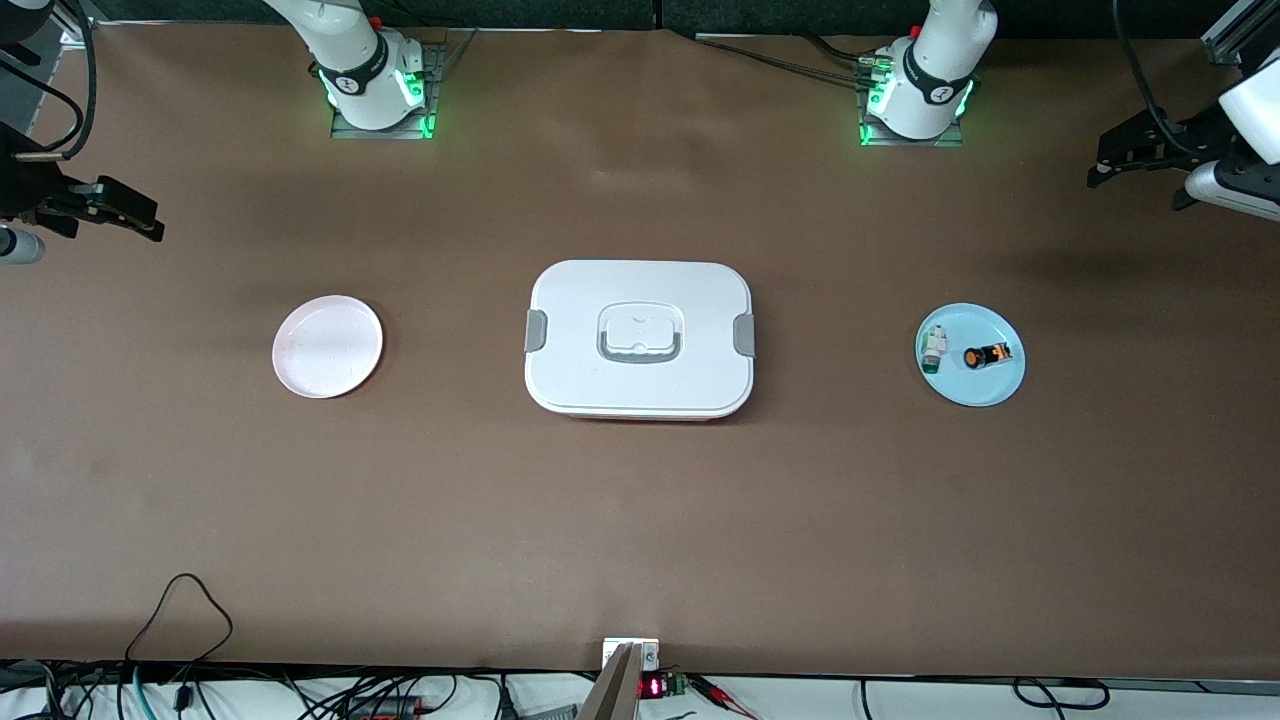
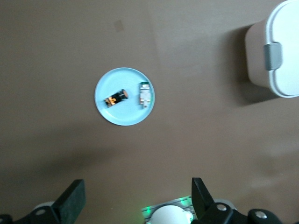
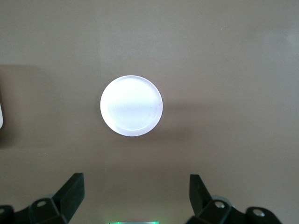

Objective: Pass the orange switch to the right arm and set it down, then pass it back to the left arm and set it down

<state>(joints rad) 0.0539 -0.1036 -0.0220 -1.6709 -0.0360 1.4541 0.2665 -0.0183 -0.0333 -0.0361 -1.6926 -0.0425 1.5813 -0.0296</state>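
The orange switch (image 1: 987, 356) (image 2: 116, 98), a tiny black block with an orange face, lies on a light blue plate (image 1: 975, 390) (image 2: 122, 119) toward the left arm's end of the table. The large white box (image 1: 640, 380) (image 2: 280, 51) with grey clasps sits at the middle of the table. My left gripper (image 1: 1105, 162) (image 2: 137, 196) hangs open and empty high over the left arm's end, apart from the blue plate. My right gripper (image 1: 140, 215) (image 3: 135, 191) hangs open and empty over the right arm's end.
A small white-and-green component (image 1: 933, 350) (image 2: 145, 94) lies beside the switch on the blue plate. An empty pink plate (image 1: 327, 346) (image 3: 131, 106) sits toward the right arm's end. Cables run along the table edge nearest the front camera.
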